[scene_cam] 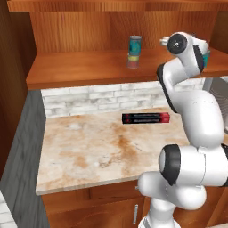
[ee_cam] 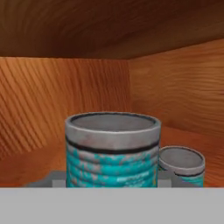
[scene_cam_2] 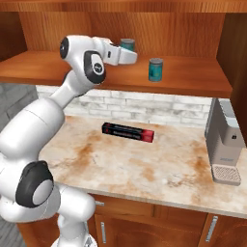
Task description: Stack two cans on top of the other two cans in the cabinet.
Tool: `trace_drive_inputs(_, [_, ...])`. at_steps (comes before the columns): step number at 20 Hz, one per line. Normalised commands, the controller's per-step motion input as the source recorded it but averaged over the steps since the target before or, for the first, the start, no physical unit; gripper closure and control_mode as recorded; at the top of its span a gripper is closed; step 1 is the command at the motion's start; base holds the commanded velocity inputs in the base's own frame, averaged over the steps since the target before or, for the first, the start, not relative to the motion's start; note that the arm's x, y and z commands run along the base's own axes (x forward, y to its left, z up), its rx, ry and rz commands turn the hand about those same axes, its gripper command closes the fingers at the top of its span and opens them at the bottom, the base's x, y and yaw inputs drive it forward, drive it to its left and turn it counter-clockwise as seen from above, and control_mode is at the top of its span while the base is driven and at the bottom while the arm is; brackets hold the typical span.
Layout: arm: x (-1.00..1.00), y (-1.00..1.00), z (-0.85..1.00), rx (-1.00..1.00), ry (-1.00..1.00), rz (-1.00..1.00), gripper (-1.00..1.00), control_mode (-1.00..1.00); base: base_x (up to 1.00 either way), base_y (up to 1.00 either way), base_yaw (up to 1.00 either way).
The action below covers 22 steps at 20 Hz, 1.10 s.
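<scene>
While level, arm (scene_cam_2: 79,82) reaches cabinet (scene_cam_2: 193,79), teal can (ee_cam: 111,151) close

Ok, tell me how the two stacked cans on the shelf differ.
The upper can is teal with a silver rim; the lower can has a yellow and red label. The upper can rests on the lower can, which stands on the cabinet shelf. Both are upright, equally wide.

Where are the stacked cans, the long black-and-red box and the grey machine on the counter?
Stacked cans (scene_cam: 134,51): left base view, on the teal upper can's side.
Black-and-red box (scene_cam_2: 128,131): right base view, middle of its top face.
Grey machine (scene_cam_2: 223,144): right base view, on its front panel.
</scene>
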Motion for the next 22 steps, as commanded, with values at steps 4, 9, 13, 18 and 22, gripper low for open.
trace_drive_inputs(4, [-0.02, 0.04, 0.33, 0.0, -0.14, -0.14, 1.0, -1.0, 0.0, 0.0, 0.0])
trace_drive_inputs(9, [-0.09, -0.15, 0.26, -0.04, -0.1, -0.12, 1.0, -1.0, 0.0, 0.0, 0.0])
trace_drive_inputs(13, [-0.09, -0.38, 0.16, -0.01, 0.0, -0.09, 1.0, -1.0, 0.0, 0.0, 0.0])
trace_drive_inputs(18, [-0.04, -0.33, 0.03, -0.06, 0.05, -0.08, 1.0, -1.0, 0.0, 0.0, 0.0])
trace_drive_inputs(22, [-0.04, -0.17, 0.0, -0.07, 0.07, -0.02, 1.0, -1.0, 0.0, 0.0, 0.0])
